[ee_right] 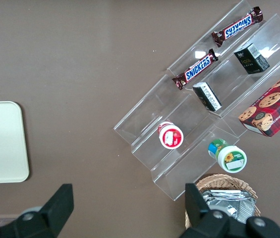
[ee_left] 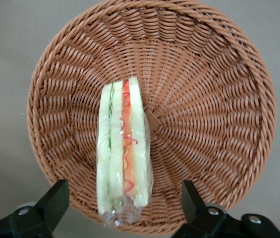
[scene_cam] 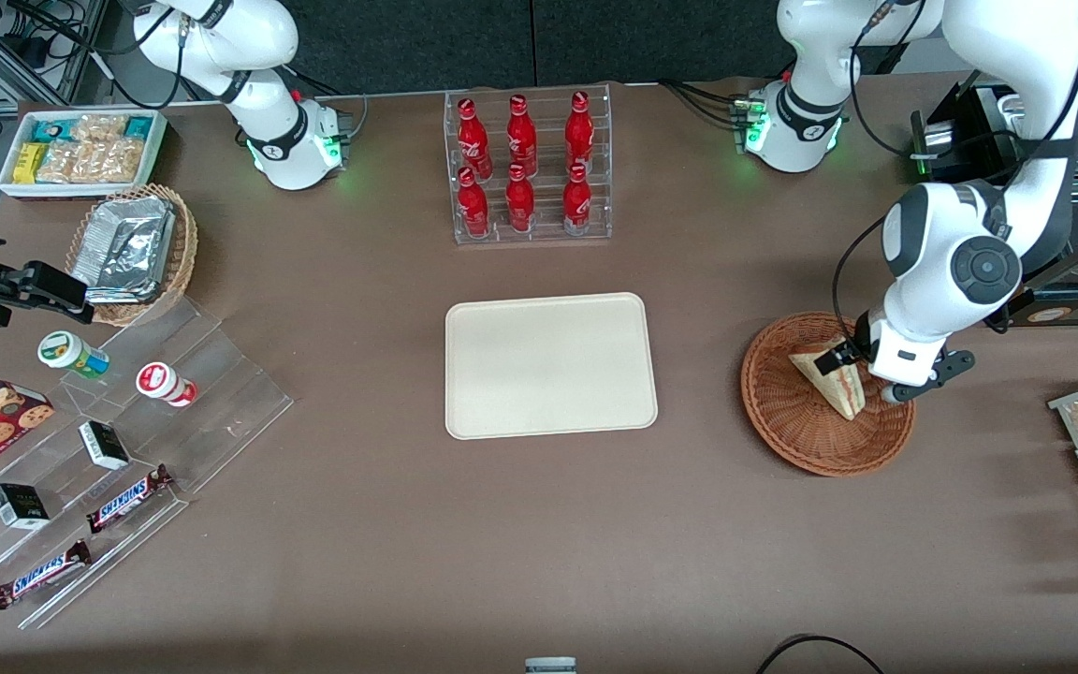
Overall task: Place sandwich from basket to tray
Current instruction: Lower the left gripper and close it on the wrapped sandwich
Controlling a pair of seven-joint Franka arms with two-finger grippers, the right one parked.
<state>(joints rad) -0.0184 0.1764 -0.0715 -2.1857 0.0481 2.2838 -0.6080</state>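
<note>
The tray (scene_cam: 550, 365) lies bare, well apart from the basket (scene_cam: 796, 431). Inside the basket stands the sandwich (ee_left: 122, 148), the gripper (ee_left: 122, 208) hovering over it, spread wide and holding nothing. It should descend squarely, pinching the bread faces gently.

Basket (ee_left: 214, 89): reddish-brown woven wicker, ribbed and rough, with a slight sheen. Sandwich (ee_left: 122, 148): pale, soft-looking bread in clear, glossy, crinkled plastic wrap. Gripper (ee_left: 125, 206), over the basket with its fingers (ee_left: 55, 201) spread either side of the sandwich: matt black plastic. Tray (scene_cam: 550, 365): cream plastic, smooth and matt. Table (scene_cam: 539, 543): brown, matt, even surface. Bottles (scene_cam: 520, 159): glossy red, in a clear acrylic rack (scene_cam: 530, 234).
</note>
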